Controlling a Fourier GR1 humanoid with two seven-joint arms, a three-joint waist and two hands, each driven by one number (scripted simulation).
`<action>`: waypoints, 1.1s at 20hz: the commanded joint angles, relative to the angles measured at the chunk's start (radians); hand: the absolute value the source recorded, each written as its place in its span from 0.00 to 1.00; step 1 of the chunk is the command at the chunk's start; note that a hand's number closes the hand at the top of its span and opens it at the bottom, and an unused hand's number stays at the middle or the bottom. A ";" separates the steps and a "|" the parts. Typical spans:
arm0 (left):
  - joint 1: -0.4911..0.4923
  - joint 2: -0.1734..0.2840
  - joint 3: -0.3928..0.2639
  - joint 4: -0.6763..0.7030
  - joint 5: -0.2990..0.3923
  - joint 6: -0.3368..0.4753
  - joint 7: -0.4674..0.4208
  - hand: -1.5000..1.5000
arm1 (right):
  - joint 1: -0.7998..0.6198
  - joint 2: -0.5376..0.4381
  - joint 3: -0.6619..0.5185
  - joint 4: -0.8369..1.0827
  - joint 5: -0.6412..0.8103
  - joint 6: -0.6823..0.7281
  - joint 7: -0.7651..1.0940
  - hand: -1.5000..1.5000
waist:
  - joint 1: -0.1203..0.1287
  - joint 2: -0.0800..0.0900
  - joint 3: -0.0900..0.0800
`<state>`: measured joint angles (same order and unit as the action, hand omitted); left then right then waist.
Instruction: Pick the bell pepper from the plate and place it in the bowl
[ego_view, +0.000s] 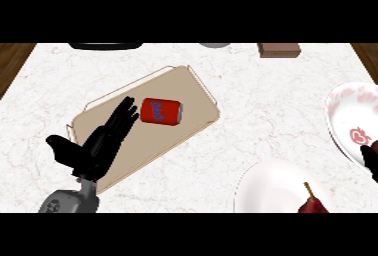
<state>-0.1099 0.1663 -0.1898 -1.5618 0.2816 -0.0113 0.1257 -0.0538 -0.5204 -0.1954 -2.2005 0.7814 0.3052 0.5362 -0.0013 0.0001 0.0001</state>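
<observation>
A red pear (313, 205) is sitting at the near edge of the plain plate (269, 187). The patterned bowl (347, 112) is lying just beyond that plate. The right robot hand (368, 159), fingers unreadable, has the bell pepper at the patterned bowl's rim; a release seems next. The left robot hand (100, 142) is resting open, far left of the plate.

Red can (161, 110), beige tray (177, 82), white-and-red patterned bowl (347, 107), dark-red pepper (313, 206).

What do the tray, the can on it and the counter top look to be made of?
Tray: probably plastic or light wood, matte beige, thin raised rim. Can: likely metal, glossy red with blue print. Counter: seemingly marble or stone, white with faint brownish veins.
</observation>
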 joint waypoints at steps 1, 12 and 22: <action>-0.044 0.009 0.028 -0.011 0.007 0.002 0.063 0.50 | -0.114 -0.061 -0.152 0.160 -0.153 0.038 -0.106 1.00 | 0.004 0.000 0.000; 0.016 -0.026 0.005 -0.006 -0.008 -0.045 -0.005 0.50 | -0.300 -0.132 -0.049 0.837 0.135 -0.222 -0.381 1.00 | 0.028 0.007 0.000; -0.054 -0.001 0.075 0.055 0.021 -0.076 0.023 0.50 | -0.511 -0.092 -0.152 1.378 0.027 -0.304 -0.560 0.00 | 0.026 0.009 0.001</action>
<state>-0.1493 0.1286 -0.1753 -1.5429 0.2551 -0.0375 0.1490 -0.5013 -0.6180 -0.3125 -0.9904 0.8472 0.0473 0.0855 0.0261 0.0088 0.0016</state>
